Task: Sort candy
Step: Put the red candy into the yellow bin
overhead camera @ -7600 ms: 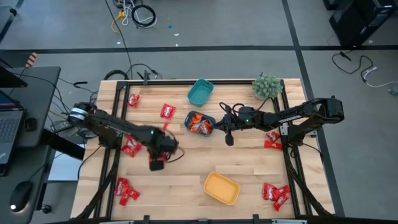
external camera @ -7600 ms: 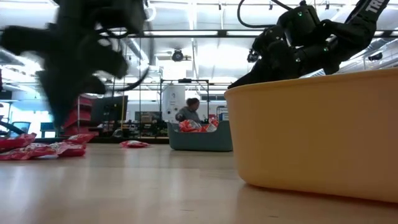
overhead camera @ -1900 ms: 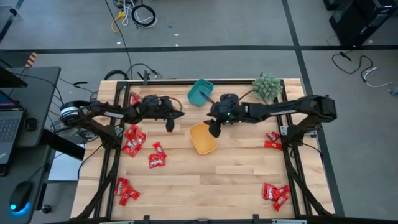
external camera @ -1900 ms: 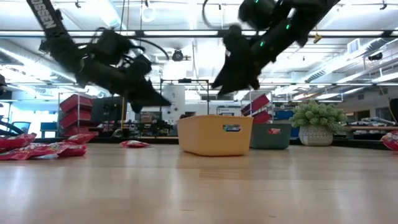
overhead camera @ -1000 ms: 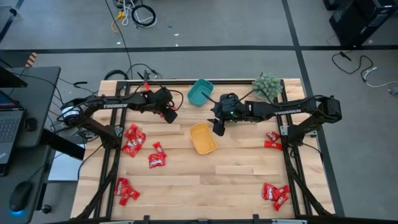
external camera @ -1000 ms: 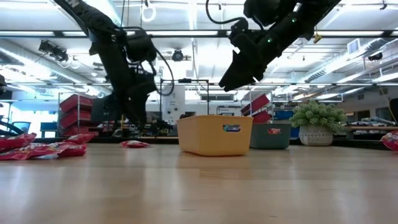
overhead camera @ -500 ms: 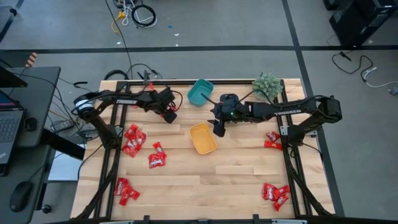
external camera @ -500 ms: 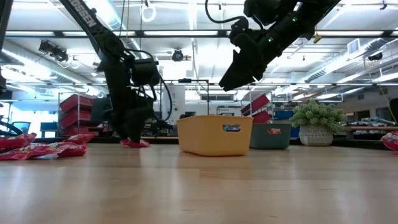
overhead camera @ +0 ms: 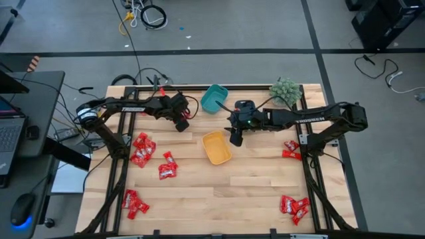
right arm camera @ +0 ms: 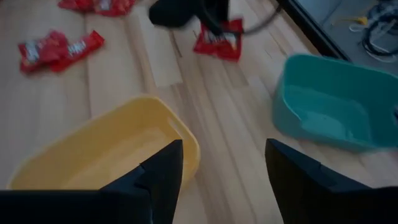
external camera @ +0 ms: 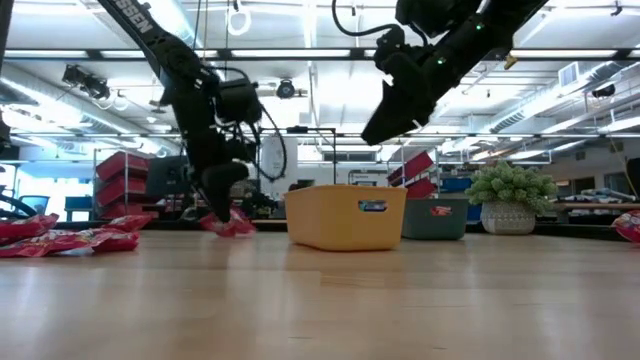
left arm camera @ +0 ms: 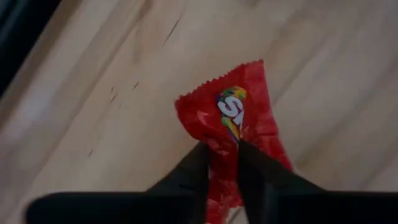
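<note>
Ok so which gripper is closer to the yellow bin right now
The right. The right gripper hangs open just beside the yellow bin, above its far right rim. The left gripper is farther off to the bin's left, closed on a red candy.

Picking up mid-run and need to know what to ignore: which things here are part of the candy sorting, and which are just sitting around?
In the job:
- red candy, pinched in the left tool
- loose candies on the table
- yellow bin
- teal bin
- right tool, open above the yellow bin

Lying about:
- potted plant
- floor cables
</note>
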